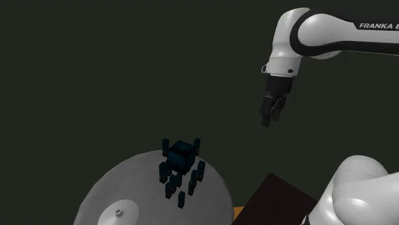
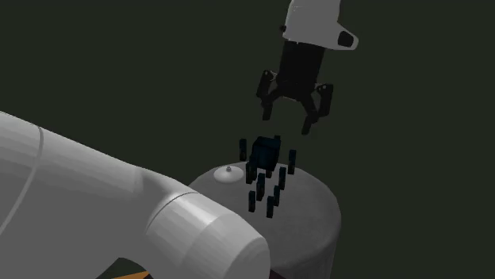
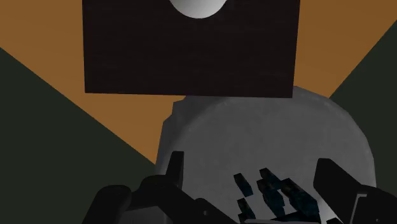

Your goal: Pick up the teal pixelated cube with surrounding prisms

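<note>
Marking: the arm (image 1: 284, 45) carries white lettering reading "FRANKA E", with the rest cut off by the shoulder view's right edge.

Gripper (image 2: 287, 123): the fingers are spread with nothing between them, and it hangs above the work surface, apart from every object.

The teal cube (image 1: 181, 153) stands on the round grey top (image 1: 128, 185), ringed by small dark prisms (image 1: 181, 199). Its surface pattern is hard to make out in the dim render. In the wrist view the cube sits between the two fingers, untouched and partly cut off by the frame edge.

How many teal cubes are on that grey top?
1. The teal cube sits near the far rim of the grey top in the shoulder view, among dark prisms.
</note>
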Controlling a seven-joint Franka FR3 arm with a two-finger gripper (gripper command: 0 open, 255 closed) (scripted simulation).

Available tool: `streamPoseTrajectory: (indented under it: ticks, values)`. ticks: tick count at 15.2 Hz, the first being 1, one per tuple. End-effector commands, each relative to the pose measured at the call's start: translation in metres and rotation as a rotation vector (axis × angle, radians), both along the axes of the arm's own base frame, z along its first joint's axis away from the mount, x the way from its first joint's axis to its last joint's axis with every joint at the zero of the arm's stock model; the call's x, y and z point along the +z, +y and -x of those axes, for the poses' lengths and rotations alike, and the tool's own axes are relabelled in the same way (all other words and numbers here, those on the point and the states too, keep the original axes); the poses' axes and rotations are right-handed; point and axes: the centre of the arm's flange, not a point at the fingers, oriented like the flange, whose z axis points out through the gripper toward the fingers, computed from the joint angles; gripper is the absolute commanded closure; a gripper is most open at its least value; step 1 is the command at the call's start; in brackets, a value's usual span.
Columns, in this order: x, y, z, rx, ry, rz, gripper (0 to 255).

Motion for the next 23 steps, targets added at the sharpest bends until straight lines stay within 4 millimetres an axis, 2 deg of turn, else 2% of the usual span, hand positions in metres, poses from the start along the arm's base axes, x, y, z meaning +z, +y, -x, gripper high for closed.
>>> streamPoseTrajectory:
  ticks: [1, 21, 22, 23]
  values:
    - [0.0, 0.0, 0.0, 0.0, 0.0, 0.0, 0]
    - [-0.152, 0.188, -0.116, 0.093, -0.114, 0.121, 0]
    - [-0.159, 0.197, -0.121, 0.097, -0.119, 0.127, 0]
    - [-0.164, 0.197, -0.121, 0.097, -0.119, 0.127, 0]
